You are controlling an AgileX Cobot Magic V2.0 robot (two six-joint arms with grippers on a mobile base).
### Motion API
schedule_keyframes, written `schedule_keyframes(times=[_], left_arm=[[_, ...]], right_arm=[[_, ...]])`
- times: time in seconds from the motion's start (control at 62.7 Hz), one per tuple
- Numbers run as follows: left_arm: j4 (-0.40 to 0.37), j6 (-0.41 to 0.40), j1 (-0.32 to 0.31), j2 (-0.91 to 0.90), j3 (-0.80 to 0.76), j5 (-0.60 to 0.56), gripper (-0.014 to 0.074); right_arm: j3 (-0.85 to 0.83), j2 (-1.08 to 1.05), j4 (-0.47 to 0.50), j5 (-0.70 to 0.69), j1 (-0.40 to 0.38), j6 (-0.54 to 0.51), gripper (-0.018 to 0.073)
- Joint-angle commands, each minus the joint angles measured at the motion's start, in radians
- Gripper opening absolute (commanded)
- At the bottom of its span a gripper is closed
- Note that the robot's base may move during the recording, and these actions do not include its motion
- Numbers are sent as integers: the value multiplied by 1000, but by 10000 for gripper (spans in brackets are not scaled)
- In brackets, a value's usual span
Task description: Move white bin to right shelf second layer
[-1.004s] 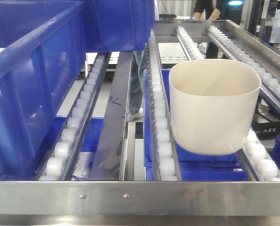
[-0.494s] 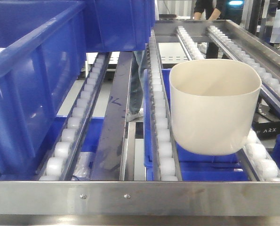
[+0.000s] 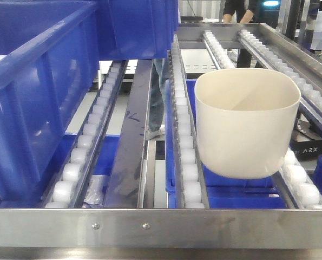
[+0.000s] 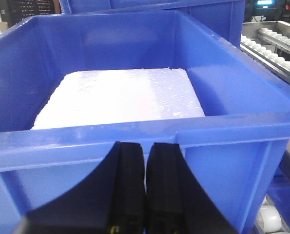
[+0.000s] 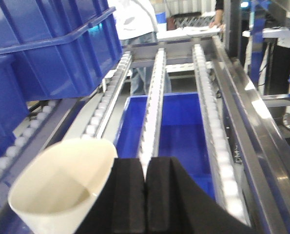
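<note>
1. Nearest in the front view: flat steel front rail point(image 3: 204, 226) with two screws, edging the right shelf second layer point(image 3: 185, 157) and its sloped tracks of small white rollers.
2. Just behind the rail, right side: white bin point(image 3: 246, 122) resting across two roller tracks, upright, mouth facing up, nothing visible inside. No clear long axis; mouth a rounded square, walls tapering down to a rounded base.
3. Below the tracks, under the bin: a lower blue crate point(image 3: 225, 189), contents not discernible here.
4. Left of the front view: a large blue crate point(image 3: 36, 92) on the neighbouring tracks, interior partly hidden from this angle.
5. Left wrist view fills that gap: blue crate point(image 4: 135, 97) holding a flat white block point(image 4: 120, 97) on its floor, left pincer point(image 4: 145, 190) right in front of the near wall, pads pressed together, gripping nothing.
6. Right wrist view: right pincer point(image 5: 145, 195) pads together, empty, white bin beside it at lower left, apart from it, seemingly empty.
7. Only this view looks down into the lower blue crate between the tracks: nothing visible inside.
8. Far end: a person point(image 5: 132, 24) in a white top behind the rack.
</note>
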Motion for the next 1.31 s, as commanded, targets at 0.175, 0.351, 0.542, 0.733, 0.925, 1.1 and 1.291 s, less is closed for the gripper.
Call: schedule_keyframes(times=[0.175, 0.351, 0.542, 0.733, 0.925, 1.1, 1.291], left_arm=[[-5, -4, -1, -14, 37, -85, 85], [-5, -4, -1, -14, 37, -85, 85], [-5, -4, -1, -14, 37, -85, 85], [-5, -4, -1, -14, 37, -85, 85], [-5, -4, -1, -14, 37, -85, 85], [-5, -4, -1, -14, 37, -85, 85], [-5, -4, -1, -14, 37, -85, 85]], right_arm=[[156, -208, -13, -81, -40, -3, 48], [173, -244, -13, -56, -44, -3, 48], [173, -244, -13, -62, -44, -3, 48], [173, -243, -13, -62, -44, -3, 48], [173, -243, -13, -62, -44, -3, 48], [173, -243, -13, -62, -44, -3, 48], [173, -243, -13, -62, -44, -3, 48]])
